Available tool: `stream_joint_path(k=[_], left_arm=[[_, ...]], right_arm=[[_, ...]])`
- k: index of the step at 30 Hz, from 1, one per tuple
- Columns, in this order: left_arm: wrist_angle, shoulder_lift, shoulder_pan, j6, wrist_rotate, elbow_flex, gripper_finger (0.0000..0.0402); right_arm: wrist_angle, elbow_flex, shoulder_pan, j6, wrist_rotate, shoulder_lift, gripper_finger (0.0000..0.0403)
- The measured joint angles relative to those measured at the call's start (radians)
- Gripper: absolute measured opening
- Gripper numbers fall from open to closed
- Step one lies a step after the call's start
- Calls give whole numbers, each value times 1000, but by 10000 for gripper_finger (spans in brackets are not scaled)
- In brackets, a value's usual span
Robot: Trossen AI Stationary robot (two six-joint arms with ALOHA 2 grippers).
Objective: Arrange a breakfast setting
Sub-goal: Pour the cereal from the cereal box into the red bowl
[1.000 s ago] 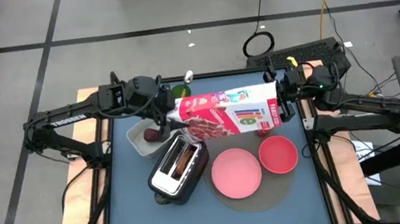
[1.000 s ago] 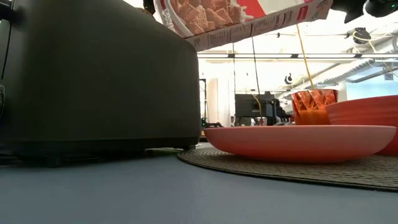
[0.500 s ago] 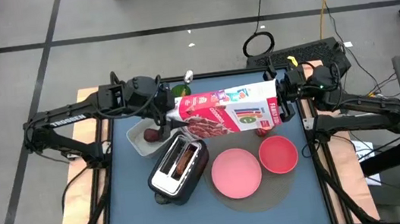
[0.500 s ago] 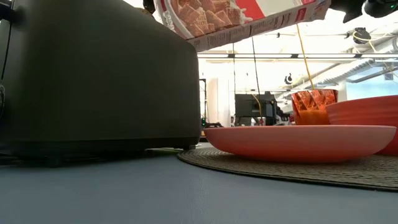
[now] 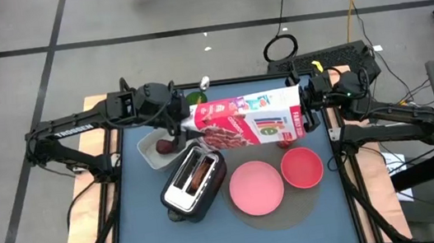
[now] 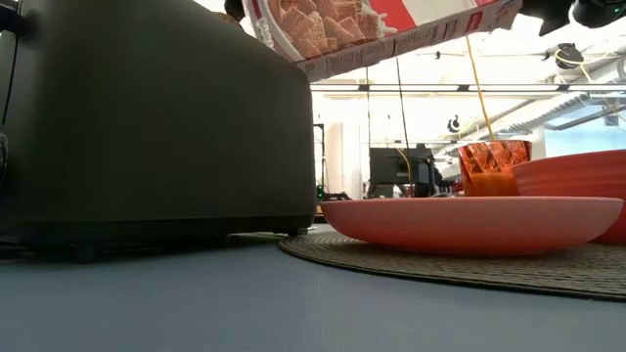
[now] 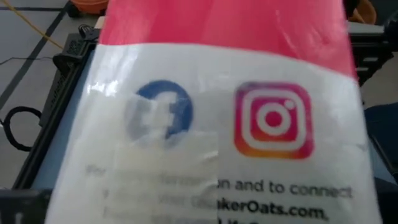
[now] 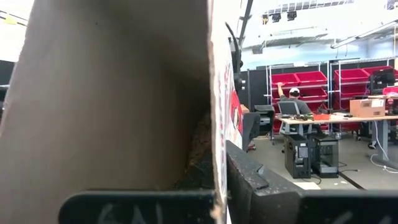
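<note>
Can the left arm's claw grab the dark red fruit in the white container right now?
Probably not. The left claw is at one end of the big red-and-white cereal box, and the right claw pinches the other end. The dark red fruit lies just below.

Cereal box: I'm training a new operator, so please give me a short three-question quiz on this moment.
1. True or false: the cereal box stands upright.
2. What sits on the round mat? A) the plate and the bowl; B) the toaster; C) the cereal box.
3. Which gripper pinches a cardboard flap of the box?

Key:
1. False; it hangs lengthwise in the air between the two arms.
2. A.
3. The right gripper.
</note>
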Motion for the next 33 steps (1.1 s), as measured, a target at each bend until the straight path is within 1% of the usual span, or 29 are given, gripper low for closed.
stream_joint_path(k=[6,10,20,33], left_arm=[[10,1,1,-11,-5,0,367],[8,1,1,-10,-2,0,389],[1,-7,1,18,-2,0,392],[8,-49,24,21,0,0,392]], right_arm=[[-2,0,0,-1,1,1,0],[0,0,0,-1,0,1,0],[5,0,0,-1,0,1,0],[109,0,0,-1,6,0,0]])
